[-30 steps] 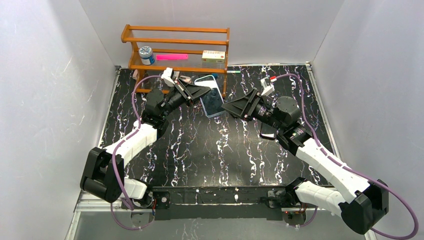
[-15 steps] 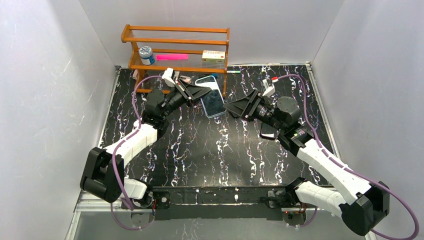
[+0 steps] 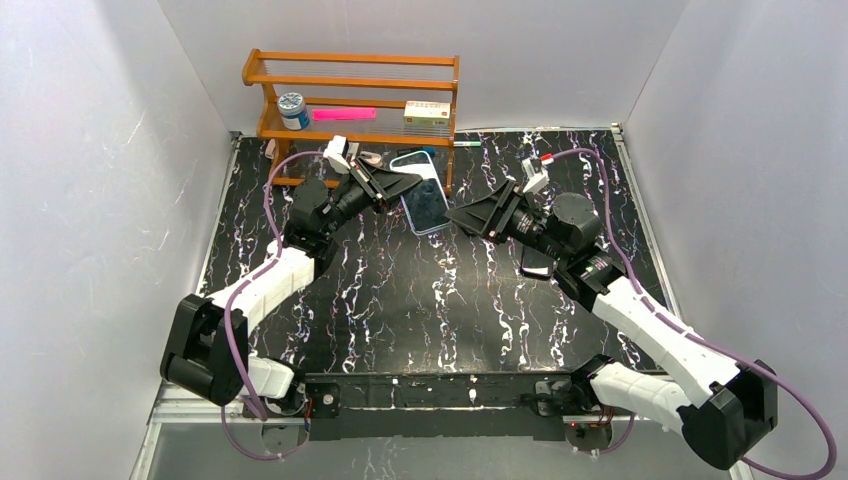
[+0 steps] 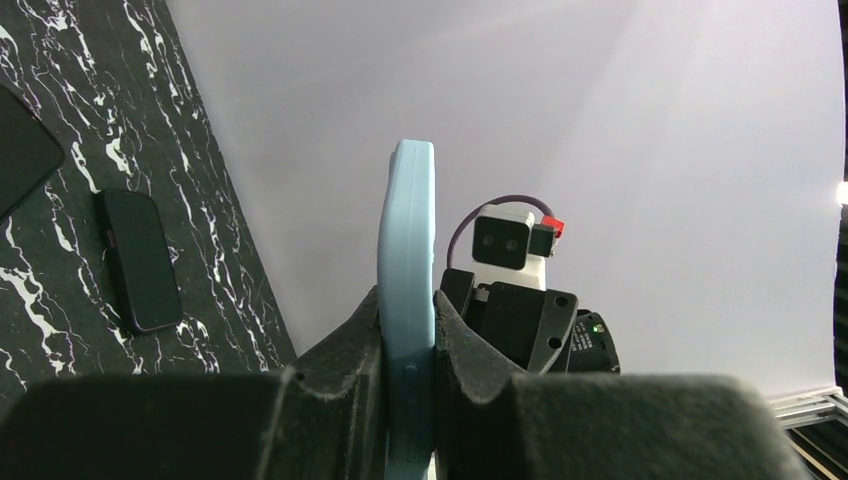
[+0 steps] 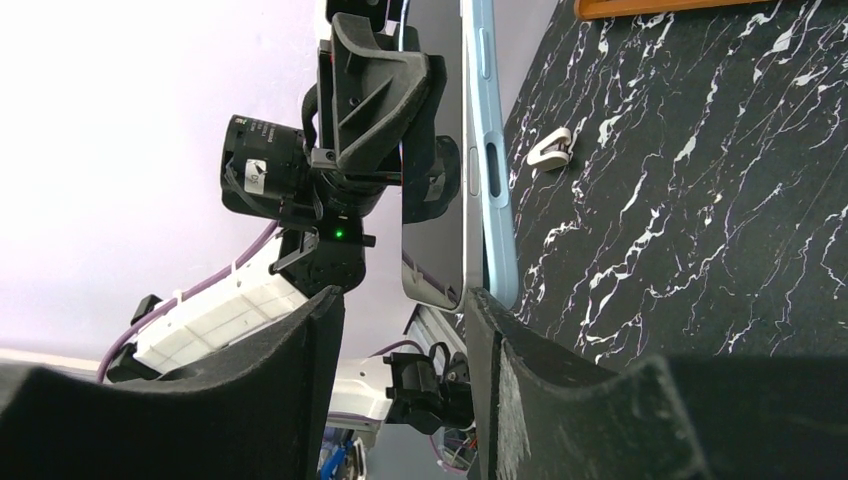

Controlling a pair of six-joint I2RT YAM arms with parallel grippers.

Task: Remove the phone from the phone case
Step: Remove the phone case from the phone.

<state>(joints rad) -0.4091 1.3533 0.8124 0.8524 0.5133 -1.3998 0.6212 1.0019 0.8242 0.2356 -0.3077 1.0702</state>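
The left gripper (image 3: 410, 185) has its jaws pinched tight on the light blue phone case (image 4: 407, 300), holding it edge-up above the desk (image 3: 400, 290), just in front of the wooden shelf (image 3: 350, 57). I'd guess that is to present it to the other arm. The phone (image 5: 435, 200) sits partly out of the case. The right gripper (image 5: 400, 325) faces its lower end with jaws moderately apart, gripping nothing. I count two arms, one partly cased phone, and one bare dark phone (image 4: 140, 260) flat on the desk.

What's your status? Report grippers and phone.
Left gripper shut on phone case, held off table. Right gripper open at its corner. Phone partly out. Nothing blocking.
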